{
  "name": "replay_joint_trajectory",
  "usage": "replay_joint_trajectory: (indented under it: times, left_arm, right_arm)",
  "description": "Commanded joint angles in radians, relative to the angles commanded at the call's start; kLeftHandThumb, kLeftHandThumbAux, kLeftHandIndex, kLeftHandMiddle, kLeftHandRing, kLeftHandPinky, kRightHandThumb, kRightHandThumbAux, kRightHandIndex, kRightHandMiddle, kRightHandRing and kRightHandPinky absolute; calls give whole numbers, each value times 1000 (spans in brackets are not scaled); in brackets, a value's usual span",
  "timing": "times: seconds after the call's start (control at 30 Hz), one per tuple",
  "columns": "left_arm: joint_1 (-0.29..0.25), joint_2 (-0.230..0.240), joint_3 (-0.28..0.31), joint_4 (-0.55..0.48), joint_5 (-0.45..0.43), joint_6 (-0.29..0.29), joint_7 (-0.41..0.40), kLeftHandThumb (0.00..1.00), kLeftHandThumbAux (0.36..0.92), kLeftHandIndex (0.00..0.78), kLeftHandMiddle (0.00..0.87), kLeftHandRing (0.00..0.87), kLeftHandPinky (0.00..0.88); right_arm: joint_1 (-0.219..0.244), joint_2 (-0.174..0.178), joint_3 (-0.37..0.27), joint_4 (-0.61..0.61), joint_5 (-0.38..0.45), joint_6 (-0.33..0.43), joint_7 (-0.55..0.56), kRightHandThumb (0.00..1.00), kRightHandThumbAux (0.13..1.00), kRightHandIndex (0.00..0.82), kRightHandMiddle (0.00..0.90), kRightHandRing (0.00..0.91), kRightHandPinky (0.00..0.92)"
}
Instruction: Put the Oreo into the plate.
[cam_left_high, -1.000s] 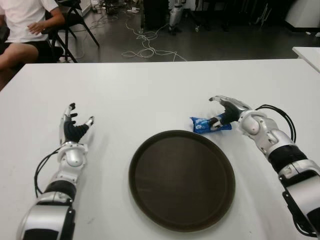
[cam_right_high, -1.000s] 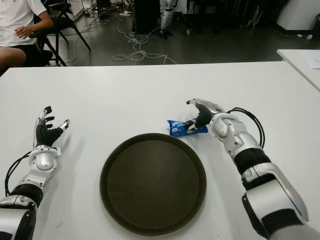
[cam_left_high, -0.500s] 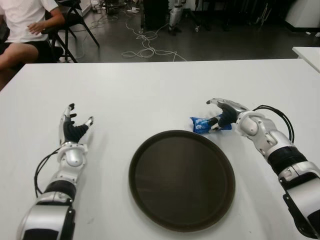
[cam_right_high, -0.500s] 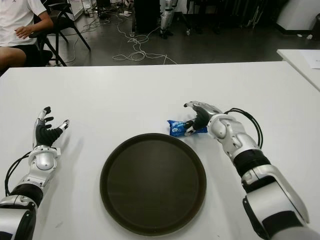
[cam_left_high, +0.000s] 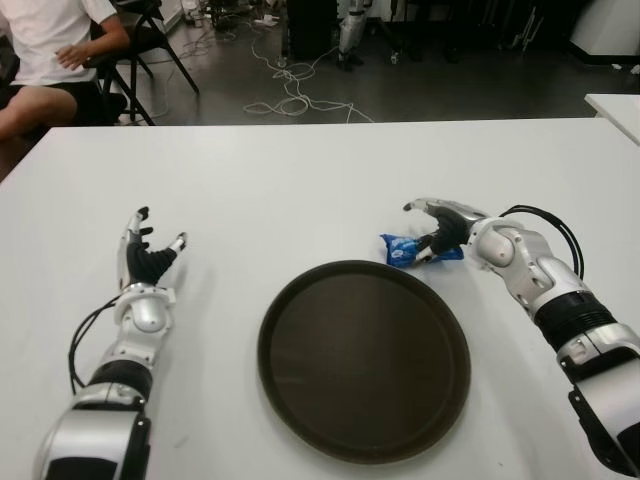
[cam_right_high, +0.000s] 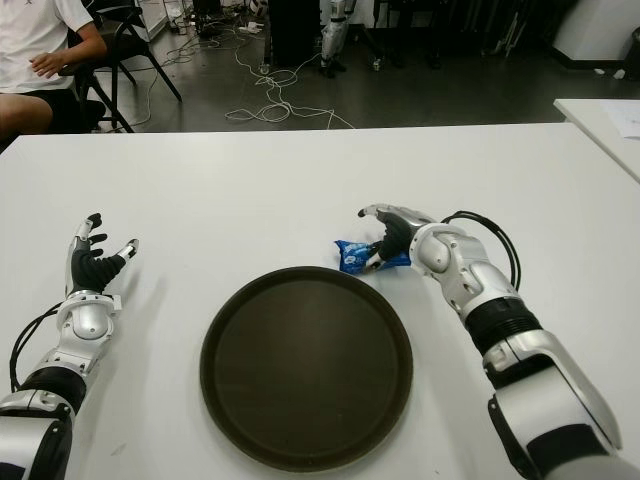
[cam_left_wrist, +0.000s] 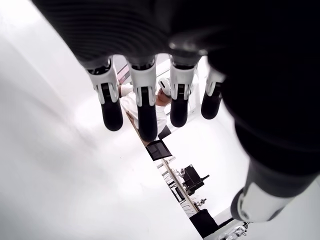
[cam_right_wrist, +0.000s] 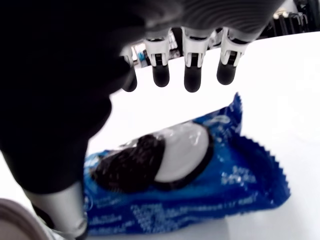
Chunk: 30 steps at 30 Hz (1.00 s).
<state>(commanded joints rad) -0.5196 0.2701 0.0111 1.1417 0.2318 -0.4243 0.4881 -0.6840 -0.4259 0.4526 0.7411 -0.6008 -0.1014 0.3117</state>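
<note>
Eye views: blue Oreo pack (cam_left_high: 415, 248) lies on the white table (cam_left_high: 300, 190) just beyond the far right rim of the empty dark plate (cam_left_high: 364, 358), right hand (cam_left_high: 441, 226) arched over it with thumb low at its side, nothing lifted yet; left hand (cam_left_high: 147, 258) idle well left of the plate. Left wrist view: fingers (cam_left_wrist: 143, 102) straight and relaxed, holding nothing. Right wrist view: fingers (cam_right_wrist: 192, 67) extended above the pack (cam_right_wrist: 185, 175), not closed on it, so this looks like the reach/pre-grasp step; next move calls for curling fingers against the thumb to pinch the pack, then lifting it over the rim.
</note>
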Motion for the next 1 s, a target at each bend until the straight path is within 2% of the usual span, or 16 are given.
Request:
replay_joint_trajectory:
  times: [0.13,0.43,0.63,1.0]
  left_arm:
    - [1,0,1,0,-3,-8,-8,206,698,72,133,155,190]
    - [0,-2,1,-1,-3,-6,-8,208,704,70,138,161,189]
    - [0,-1,-3,-3,4,-2,2,202,705,72,143,164,202]
    - [1,1,-3,-1,7,-2,4,187,689,72,141,168,200]
  right_arm:
    - [-16,-11,19,4,-11,-33,31,0,825,78,115,102,55]
    - [-24,-18,19,20,-15,-81,34,0,855,90,127,116,66]
    - [-25,-18,16,31,-19,-105,20,0,847,105,145,143,98]
    - [-58,-13,33,131,-36,-160,8,0,831,130,178,191,151]
